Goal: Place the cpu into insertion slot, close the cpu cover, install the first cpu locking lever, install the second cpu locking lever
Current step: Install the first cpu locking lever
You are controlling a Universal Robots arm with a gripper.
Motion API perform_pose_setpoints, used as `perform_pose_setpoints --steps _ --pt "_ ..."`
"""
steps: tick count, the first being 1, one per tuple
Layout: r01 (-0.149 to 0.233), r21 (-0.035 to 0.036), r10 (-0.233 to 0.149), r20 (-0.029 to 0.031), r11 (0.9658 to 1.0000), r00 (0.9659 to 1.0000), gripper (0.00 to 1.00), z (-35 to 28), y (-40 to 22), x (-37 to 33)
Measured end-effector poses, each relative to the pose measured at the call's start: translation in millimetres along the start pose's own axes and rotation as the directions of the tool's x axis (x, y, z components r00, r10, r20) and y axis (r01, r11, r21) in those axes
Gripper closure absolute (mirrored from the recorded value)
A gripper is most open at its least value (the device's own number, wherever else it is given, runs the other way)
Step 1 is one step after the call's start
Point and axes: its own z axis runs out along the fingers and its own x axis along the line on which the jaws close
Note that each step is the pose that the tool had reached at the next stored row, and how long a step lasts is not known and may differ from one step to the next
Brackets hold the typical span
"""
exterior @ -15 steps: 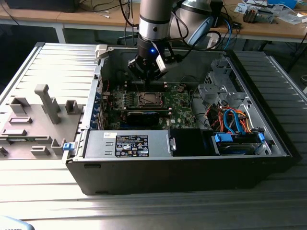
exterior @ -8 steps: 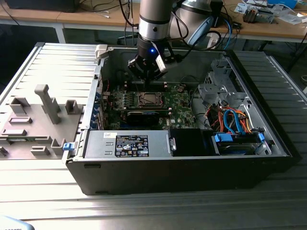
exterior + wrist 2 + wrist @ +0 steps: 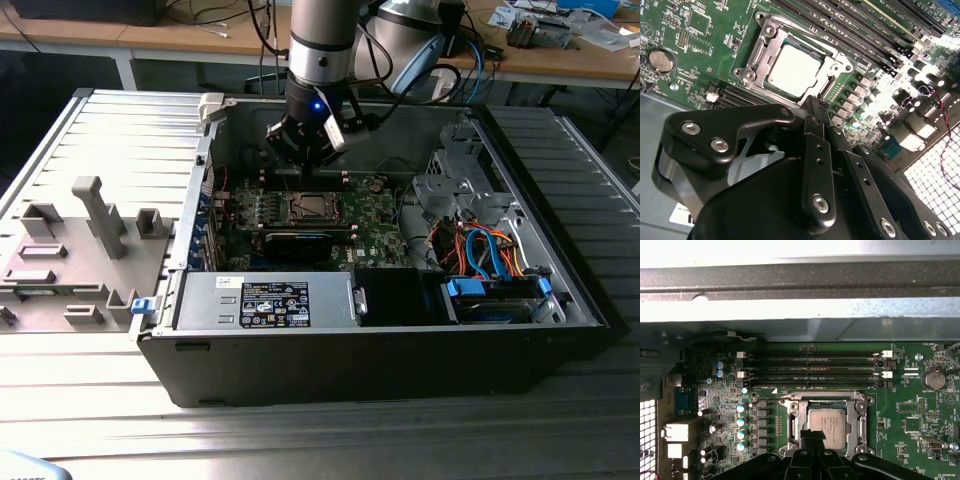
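Chip [image 3: 792, 70] is seen seated in the socket [image 3: 757, 52] – light, stiff, fragile – best taken by its edges; gripper [image 3: 812, 107] fingers are pressed together just above it, holding nothing.

A desk [image 3: 300, 440] of ribbed, silvery metal slats carries everything. An open black computer case [image 3: 380, 350] lies directly on it near the middle. Toward the exterior view's left, touching the case's side, a grey fixture tray [image 3: 70, 250] with upright blocks rests on the slats
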Motion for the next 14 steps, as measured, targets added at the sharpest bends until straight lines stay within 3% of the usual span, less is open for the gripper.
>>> perform_pose_setpoints --steps 5,14 --pt "0.001 -0.0115 -0.001 0.0001 0.9999 1.0 0.89 0.0 0.0 0.2" --pt "0.001 -0.0208 -0.001 0.0001 0.9998 1.0 0.89 0.1 0.0 0.3"
